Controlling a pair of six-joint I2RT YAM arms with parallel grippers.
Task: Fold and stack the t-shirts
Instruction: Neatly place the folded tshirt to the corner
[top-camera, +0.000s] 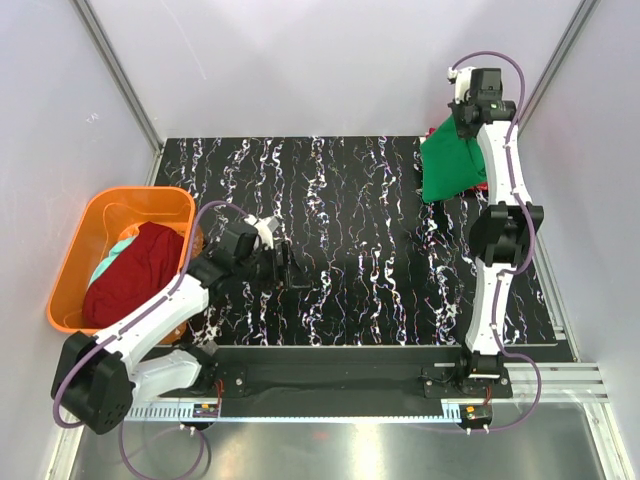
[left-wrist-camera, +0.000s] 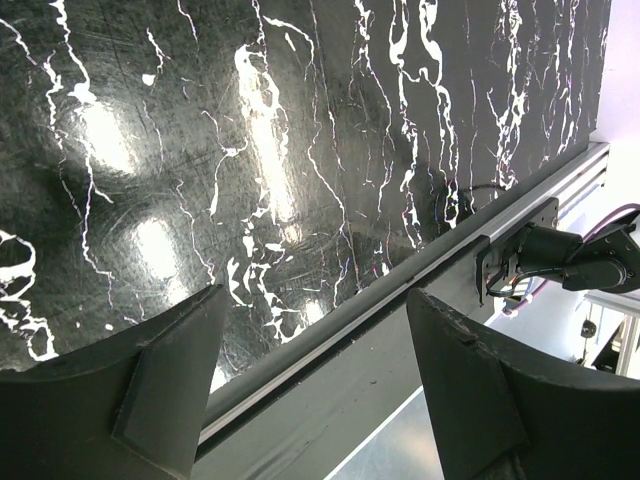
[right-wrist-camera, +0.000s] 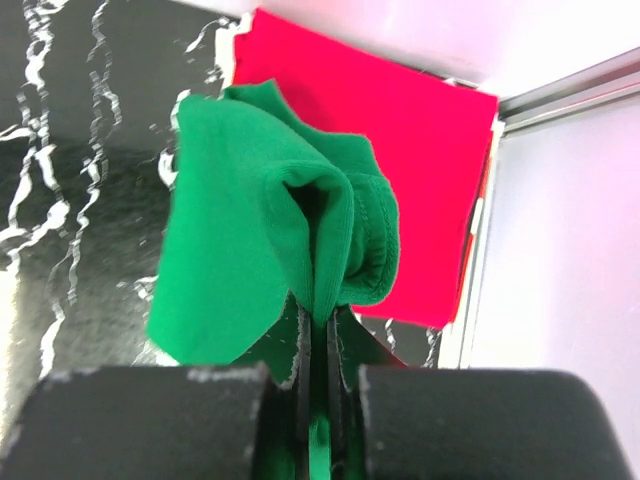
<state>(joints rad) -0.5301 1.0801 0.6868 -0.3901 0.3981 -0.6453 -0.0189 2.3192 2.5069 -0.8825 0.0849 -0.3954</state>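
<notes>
My right gripper (right-wrist-camera: 319, 322) is shut on a fold of the green t-shirt (right-wrist-camera: 255, 250) and holds it lifted over the far right corner of the mat; the shirt (top-camera: 448, 165) hangs below the wrist. The bright red t-shirt (right-wrist-camera: 390, 140) lies flat under it in that corner, only a sliver showing from above (top-camera: 481, 184). The maroon t-shirt (top-camera: 132, 273) and a pale teal garment (top-camera: 116, 251) lie in the orange basket (top-camera: 75, 250). My left gripper (left-wrist-camera: 315, 345) is open and empty, low over the mat's left middle (top-camera: 283, 262).
The black marbled mat (top-camera: 360, 250) covers the table. A metal rail (left-wrist-camera: 400, 300) runs along its near edge. Grey walls and metal posts close in the back and sides. The basket stands off the mat's left edge.
</notes>
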